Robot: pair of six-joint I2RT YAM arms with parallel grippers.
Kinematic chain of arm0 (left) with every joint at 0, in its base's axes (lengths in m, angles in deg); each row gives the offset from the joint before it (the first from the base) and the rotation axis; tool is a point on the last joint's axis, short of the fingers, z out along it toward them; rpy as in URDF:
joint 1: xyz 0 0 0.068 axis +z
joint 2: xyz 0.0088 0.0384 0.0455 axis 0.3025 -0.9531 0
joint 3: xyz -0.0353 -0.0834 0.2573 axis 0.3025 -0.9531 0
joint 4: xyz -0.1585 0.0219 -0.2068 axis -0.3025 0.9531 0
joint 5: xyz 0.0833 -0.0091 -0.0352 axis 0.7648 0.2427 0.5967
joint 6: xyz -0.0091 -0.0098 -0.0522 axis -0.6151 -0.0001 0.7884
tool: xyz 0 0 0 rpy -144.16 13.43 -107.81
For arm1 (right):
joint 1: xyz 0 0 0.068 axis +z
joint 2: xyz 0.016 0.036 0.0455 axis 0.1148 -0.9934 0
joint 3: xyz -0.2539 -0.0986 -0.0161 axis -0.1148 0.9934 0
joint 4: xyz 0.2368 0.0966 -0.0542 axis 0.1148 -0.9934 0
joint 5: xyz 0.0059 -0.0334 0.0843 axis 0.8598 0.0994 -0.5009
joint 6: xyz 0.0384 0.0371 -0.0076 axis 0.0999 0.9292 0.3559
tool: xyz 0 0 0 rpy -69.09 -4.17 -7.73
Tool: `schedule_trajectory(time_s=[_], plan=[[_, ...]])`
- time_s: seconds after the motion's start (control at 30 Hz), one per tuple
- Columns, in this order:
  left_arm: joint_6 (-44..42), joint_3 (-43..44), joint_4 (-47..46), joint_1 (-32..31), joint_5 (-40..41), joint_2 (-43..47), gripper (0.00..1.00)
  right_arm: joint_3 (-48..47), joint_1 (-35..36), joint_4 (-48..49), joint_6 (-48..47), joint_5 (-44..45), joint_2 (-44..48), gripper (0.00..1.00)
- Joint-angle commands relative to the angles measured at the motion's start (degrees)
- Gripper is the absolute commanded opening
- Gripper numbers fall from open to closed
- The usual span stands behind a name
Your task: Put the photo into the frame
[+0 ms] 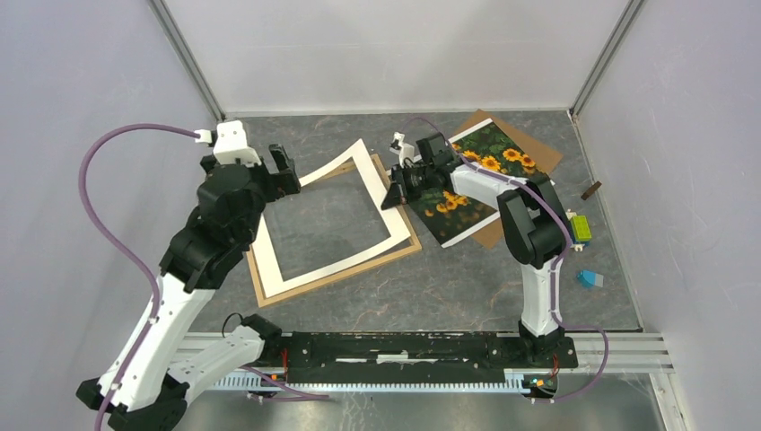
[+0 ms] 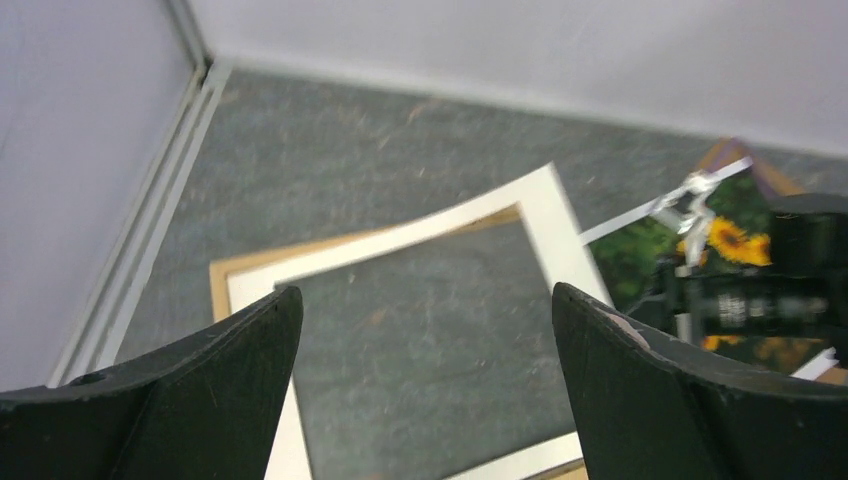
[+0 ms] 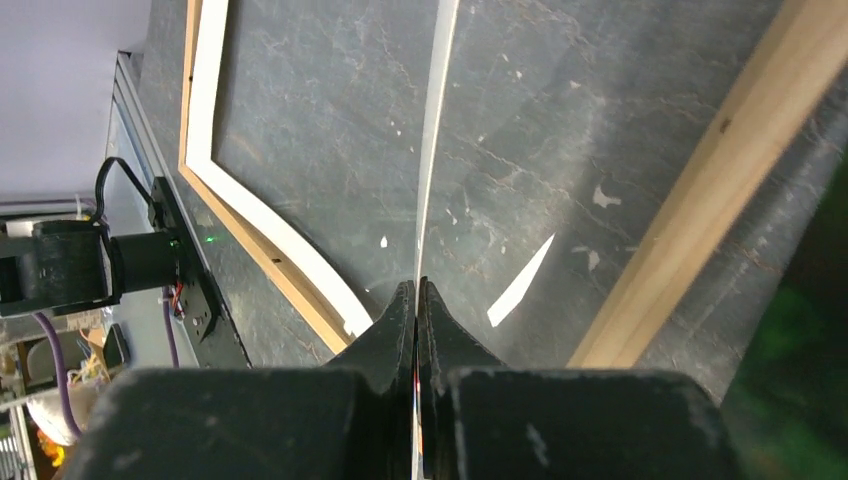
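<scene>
the right gripper (image 3: 417, 288) is pinched fully closed on the thin right edge of the white mat (image 2: 552, 218), which sits askew on the frame (image 3: 700, 190). the frame lies flat on the table, left of centre, with bare table showing through its opening. the photo (image 1: 492, 146) lies outside the frame, just to the right of that gripper and partly under the right arm, resting on a brown backing board (image 1: 540, 154). the left gripper (image 2: 425, 293) hangs above the frame's far-left corner, jaws spread wide, holding nothing, well apart from the photo.
</scene>
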Motion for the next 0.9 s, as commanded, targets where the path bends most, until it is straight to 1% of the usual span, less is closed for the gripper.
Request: schedule_trajectory(time_s=[0.0, 0.1, 0.13, 0.23, 0.3, 0.4, 0.5, 0.63, 0.7, 0.77, 0.87], plan=[[20.69, -2.44, 16.89, 0.13, 8.79, -3.50, 1.00, 4.59, -1.98, 11.23, 2.34, 0.93, 6.28, 0.00], [32.83, -5.50, 25.59, 0.85, 9.37, -4.81, 1.00, 5.86, -3.05, 12.53, 0.74, -0.68, 7.88, 0.00], [36.70, -7.58, 26.46, 1.39, 7.60, -4.86, 1.00, 6.15, -3.30, 12.90, 0.05, -1.16, 8.14, 0.00], [42.59, -13.44, 25.07, 5.17, 0.09, -4.82, 1.00, 4.46, -3.45, 11.14, -1.83, -4.43, 6.62, 0.00], [44.81, -16.62, 24.55, 7.72, -1.49, -4.15, 1.00, 4.29, -3.52, 10.98, -2.25, -6.89, 5.38, 0.00], [49.48, -22.33, 23.94, 9.31, -3.38, -2.22, 1.00, 5.32, -3.61, 10.17, -3.34, -4.02, 5.74, 0.00], [55.09, -27.29, 23.25, 9.84, -3.78, -2.15, 1.00, 6.25, -4.16, 10.96, -3.00, -4.61, 5.83, 0.00], [56.49, -33.70, 16.00, 12.03, -4.64, -3.78, 0.99, 7.74, -4.54, 13.11, -1.76, -5.23, 6.18, 0.00], [56.42, -35.93, 12.83, 14.43, -4.75, -4.21, 1.00, 8.21, -4.70, 13.33, -1.78, -5.31, 6.53, 0.00], [56.37, -39.11, 8.65, 17.44, -7.84, -3.62, 1.00, 8.61, -4.87, 13.71, -1.40, -5.40, 6.73, 0.00], [57.25, -43.15, 4.26, 20.37, -10.09, -3.30, 1.00, 8.97, -4.94, 13.71, -1.30, -5.57, 6.86, 0.00]])
